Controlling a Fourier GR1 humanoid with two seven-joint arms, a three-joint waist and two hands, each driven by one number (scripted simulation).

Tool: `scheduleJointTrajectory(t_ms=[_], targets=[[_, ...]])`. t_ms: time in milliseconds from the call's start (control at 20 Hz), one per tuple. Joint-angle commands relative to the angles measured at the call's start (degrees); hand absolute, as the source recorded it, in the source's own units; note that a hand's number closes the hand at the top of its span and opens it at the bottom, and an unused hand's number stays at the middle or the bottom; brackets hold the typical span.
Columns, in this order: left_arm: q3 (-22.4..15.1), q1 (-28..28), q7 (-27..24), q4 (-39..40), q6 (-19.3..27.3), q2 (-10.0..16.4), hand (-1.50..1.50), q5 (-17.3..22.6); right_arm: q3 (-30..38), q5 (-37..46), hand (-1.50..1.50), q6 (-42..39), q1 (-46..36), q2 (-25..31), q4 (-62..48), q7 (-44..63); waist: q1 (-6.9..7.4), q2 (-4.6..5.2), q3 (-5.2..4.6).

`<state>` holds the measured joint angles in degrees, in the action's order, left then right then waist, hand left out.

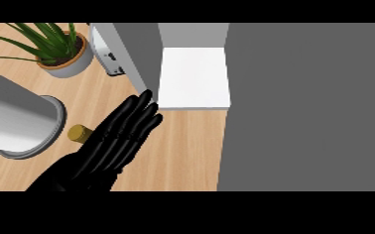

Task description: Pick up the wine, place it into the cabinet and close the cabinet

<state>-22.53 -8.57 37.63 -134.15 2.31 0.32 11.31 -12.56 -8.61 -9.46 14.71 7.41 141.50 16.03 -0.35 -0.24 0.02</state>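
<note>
At the far left, a grey cylindrical vessel [45, 110] stood on the wooden counter [183, 148]; its contents could not be seen. Behind it, a terracotta pot [72, 62] held a green spiky plant. A small golden-brown cylinder [78, 133] stood just beside the left hand [110, 144], partly hidden by it. Whether this was the wine could not be told.

The left hand was flat, with its fingers straight and together and clamped on nothing. The fingertips [146, 99] were at the lower front edge of the cabinet's left side wall. This posture suited pushing the door shut rather than grasping.

Left of the open door, the white compartment floor [194, 77] of the cabinet [300, 109] showed no bottle in its visible part. Judged from this, the wine was either deeper inside and hidden, or not yet placed. The right hand did not show.
</note>
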Motion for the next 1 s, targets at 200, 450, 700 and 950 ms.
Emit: scheduleJointTrajectory(t_ms=[200,450,700,950], targets=[[-9.05,-1.92,9.73,-8.34,8.58,-0.32,-1.50,-7.48,-1.20,-3.24,-1.50,3.04,0.86,0.95,14.48,10.39,0.14,-0.14,0.01],[-5.01,-8.00,19.77,-11.96,11.49,-0.32,-1.50,-7.76,-2.35,-1.07,-1.50,4.35,-2.29,0.51,12.15,12.77,0.36,0.04,-0.01],[-6.46,-2.88,14.88,-12.16,10.99,0.64,-1.50,-10.45,-2.89,-0.87,-1.50,3.32,2.84,1.10,15.72,9.75,-0.19,-0.09,-0.02],[-6.17,-2.08,17.35,-15.88,11.28,2.00,-1.50,-11.37,-3.58,0.14,-1.50,3.95,3.04,1.59,14.84,10.49,0.11,-0.09,-0.04]])
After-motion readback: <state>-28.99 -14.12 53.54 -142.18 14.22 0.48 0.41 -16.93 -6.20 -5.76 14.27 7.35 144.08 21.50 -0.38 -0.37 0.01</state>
